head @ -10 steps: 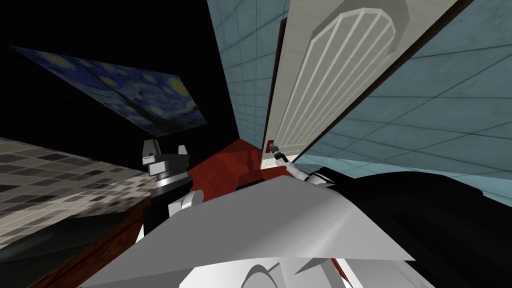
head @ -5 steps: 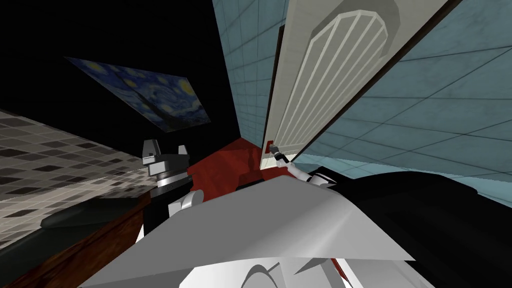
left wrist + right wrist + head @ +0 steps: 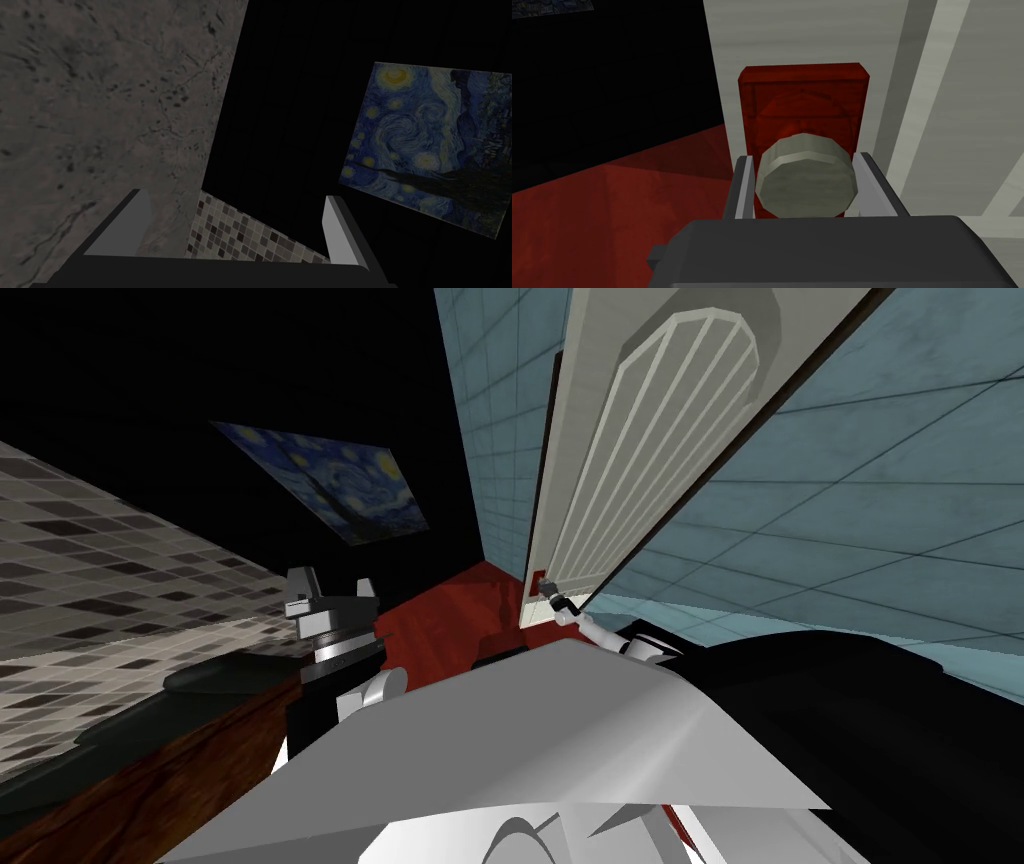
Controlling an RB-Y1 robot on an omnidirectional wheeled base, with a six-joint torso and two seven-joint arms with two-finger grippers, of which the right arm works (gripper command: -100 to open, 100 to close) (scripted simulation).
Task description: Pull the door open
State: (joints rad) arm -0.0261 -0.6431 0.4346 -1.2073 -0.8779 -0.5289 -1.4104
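A pale panelled door point(image 3: 640, 438) stands ajar between blue tiled walls, with a black area and red floor past its free edge. Its grey round knob point(image 3: 807, 177) sits on a red backplate point(image 3: 804, 107) near that edge. My right gripper point(image 3: 807, 187) is shut on the knob, one finger pressing each side; in the head view it is small at the door's lower edge point(image 3: 552, 594). My left gripper point(image 3: 330, 593) is held up to the left, away from the door, open with nothing between its fingers point(image 3: 342, 232).
A blue tiled wall point(image 3: 860, 508) runs close along my right. A starry night painting point(image 3: 340, 483) hangs in the black area to the left. A mosaic tiled wall point(image 3: 110, 578) and a dark wood surface point(image 3: 160, 768) lie at the left. Red floor point(image 3: 450, 618) shows beyond the door.
The left side of the head view has changed: the painting slid to the right and the mosaic wall rose higher, while the door's edge stayed about where it was. My right gripper stays on the knob; the left arm is unchanged.
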